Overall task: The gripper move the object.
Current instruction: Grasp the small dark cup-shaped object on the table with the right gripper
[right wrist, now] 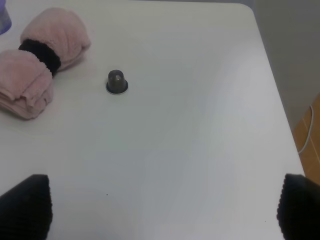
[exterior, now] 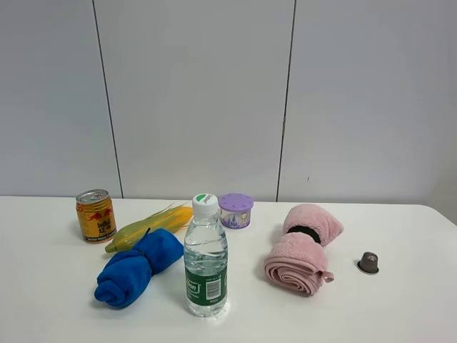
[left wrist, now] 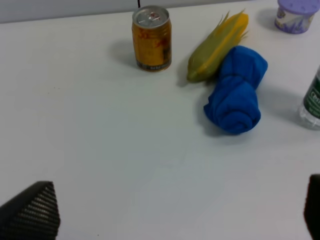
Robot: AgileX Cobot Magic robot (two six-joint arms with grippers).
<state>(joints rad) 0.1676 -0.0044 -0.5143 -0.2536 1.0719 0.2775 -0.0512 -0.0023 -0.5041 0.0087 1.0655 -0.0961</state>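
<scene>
The object, a tiny dark brown-grey capsule (exterior: 368,262), stands rim down on the white table (exterior: 400,307) at the right, just right of the pink rolled towel (exterior: 303,248). It also shows in the right wrist view (right wrist: 117,82), well ahead of my right gripper (right wrist: 160,207), which is open and empty with fingertips (right wrist: 25,205) wide apart. My left gripper (left wrist: 170,212) is open and empty over bare table, short of the blue cloth (left wrist: 236,89). Neither gripper shows in the exterior high view.
A water bottle (exterior: 206,256) stands at front centre. A blue rolled cloth (exterior: 136,267), a corn cob (exterior: 150,225), a yellow can (exterior: 96,215) and a purple lidded container (exterior: 235,210) lie left and behind. The table's right edge (right wrist: 280,100) is well away from the capsule.
</scene>
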